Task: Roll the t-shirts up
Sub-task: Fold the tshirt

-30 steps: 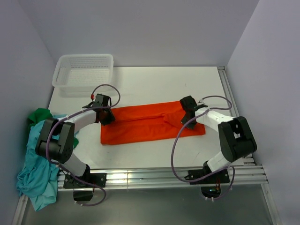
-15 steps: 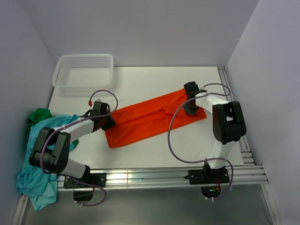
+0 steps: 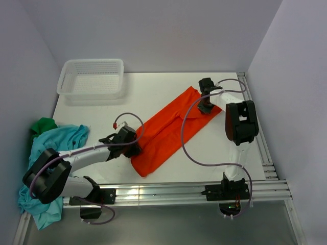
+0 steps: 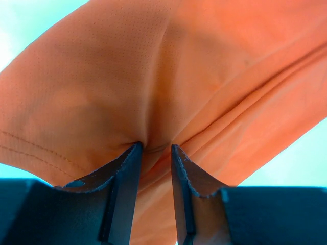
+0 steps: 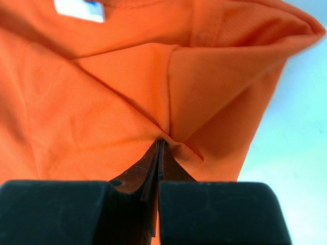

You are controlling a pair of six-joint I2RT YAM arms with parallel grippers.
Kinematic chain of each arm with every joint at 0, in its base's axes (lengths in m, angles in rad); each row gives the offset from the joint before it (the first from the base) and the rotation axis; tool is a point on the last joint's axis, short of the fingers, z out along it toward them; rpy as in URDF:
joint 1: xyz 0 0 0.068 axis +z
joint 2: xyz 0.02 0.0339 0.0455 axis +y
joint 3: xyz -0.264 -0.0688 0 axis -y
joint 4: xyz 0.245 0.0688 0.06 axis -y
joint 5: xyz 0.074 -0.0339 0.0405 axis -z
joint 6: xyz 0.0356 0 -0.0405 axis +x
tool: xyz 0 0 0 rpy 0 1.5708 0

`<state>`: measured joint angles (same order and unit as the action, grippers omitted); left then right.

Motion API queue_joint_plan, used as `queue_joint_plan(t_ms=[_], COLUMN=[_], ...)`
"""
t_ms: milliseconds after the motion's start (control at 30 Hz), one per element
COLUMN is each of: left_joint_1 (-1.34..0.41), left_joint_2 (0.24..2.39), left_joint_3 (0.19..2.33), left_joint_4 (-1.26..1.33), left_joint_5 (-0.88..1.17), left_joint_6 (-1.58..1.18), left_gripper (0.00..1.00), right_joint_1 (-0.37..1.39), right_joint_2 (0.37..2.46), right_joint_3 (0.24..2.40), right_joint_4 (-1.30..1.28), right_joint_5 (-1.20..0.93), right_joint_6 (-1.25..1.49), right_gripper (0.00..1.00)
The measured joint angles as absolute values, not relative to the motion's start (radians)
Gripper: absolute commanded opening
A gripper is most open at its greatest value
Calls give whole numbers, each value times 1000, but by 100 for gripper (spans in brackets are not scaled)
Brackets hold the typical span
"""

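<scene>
The white table (image 3: 153, 87) sits in a bare corner with pale lilac walls (image 3: 153, 30) on three sides and aluminium rails (image 3: 168, 193) along its near edge. A folded orange-red t-shirt (image 3: 173, 127) lies stretched flat in a long band that runs diagonally from the near middle of the table to the far right. The left gripper (image 4: 156, 148) is at the near end, its jaws partly apart with a ridge of the cloth bunched between the tips. The right gripper (image 5: 159, 143) is at the far end, its jaws pressed tight together on a pinch of fabric. A white mesh basket (image 3: 92, 61) stands at the far left corner. A teal-blue t-shirt (image 3: 46, 163) and a dark green t-shirt (image 3: 43, 125) are heaped over the left edge.
</scene>
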<state>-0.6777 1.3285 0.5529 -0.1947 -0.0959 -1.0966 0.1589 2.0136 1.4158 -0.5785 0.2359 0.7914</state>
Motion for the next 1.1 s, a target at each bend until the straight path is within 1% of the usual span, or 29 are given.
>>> queue_joint_plan(t_ms=[233,433,567,767,900,1000,1033,1100], left_joint_1=[-805,-953,-1054,-1171,-1236,-1276,-1284,-1290], left_joint_2=[1207,1181,1209,1320,1351,1355,1354,1353], left_joint_3=[458,452,483,569,605,637,650,683], left_joint_4=[-209,-240,-279,-300,-324,-389,-416,-483], left_joint_5=[-104,-126,-141,-156,-160,-167,-172,-185], left_joint_6=[-1245,-1333,-1377,-1441,-1477,-1481,-1480,-1471], left_gripper=[41,46,46,47,50,63,69,73], right_joint_1=[159,159,160,175,194,207,210,215], right_joint_2=[2094,2171,2227,2303,2362,2400,2409,2410], right_joint_3=[1545,1670,1760,1892,1992,2063,2082,2092], right_joint_4=[-620,-653,-672,-693,-722,-738,-743,-738], right_joint_5=[224,184,154,143,147,133,125,106], right_joint_6=[736,688,659,629,618,607,606,598], right_gripper=[0,0,0,0,0,1,7,14])
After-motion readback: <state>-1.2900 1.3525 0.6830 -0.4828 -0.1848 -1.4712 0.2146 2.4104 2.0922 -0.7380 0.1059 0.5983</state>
